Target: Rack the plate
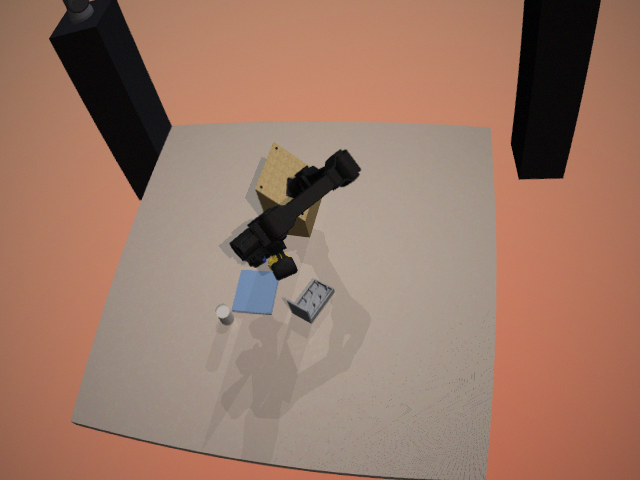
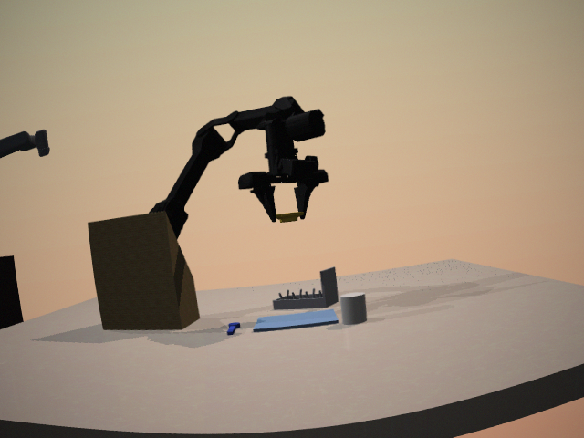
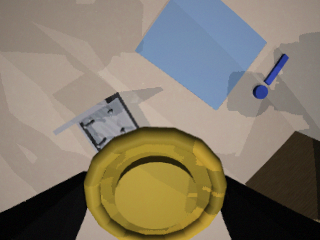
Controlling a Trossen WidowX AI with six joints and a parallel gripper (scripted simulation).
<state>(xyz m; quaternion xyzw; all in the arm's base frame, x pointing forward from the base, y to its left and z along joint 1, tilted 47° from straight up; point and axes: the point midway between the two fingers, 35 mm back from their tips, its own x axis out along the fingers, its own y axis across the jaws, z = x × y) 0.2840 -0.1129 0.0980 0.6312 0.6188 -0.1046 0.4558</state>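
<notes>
The yellow plate (image 1: 273, 260) (image 2: 288, 216) (image 3: 156, 195) is held level, high above the table, with its edges between the two fingertips. My gripper (image 2: 288, 217) (image 3: 155, 182) is shut on it and points down. In the top view the arm hides part of the plate and one finger. The grey dish rack (image 1: 310, 304) (image 2: 297, 305) (image 3: 111, 122) stands on the table with short dark rails and a tall panel at one end. In the wrist view the plate hides the rack's near end.
A blue mat (image 1: 254, 292) (image 2: 296, 320) (image 3: 200, 47) lies beside the rack. A white-grey cylinder (image 1: 224, 314) (image 2: 353, 308) stands at the mat's far edge. A small blue object (image 2: 233, 328) (image 3: 276, 69) lies between the mat and the wooden base block (image 1: 279, 173) (image 2: 136, 273) (image 3: 295, 175).
</notes>
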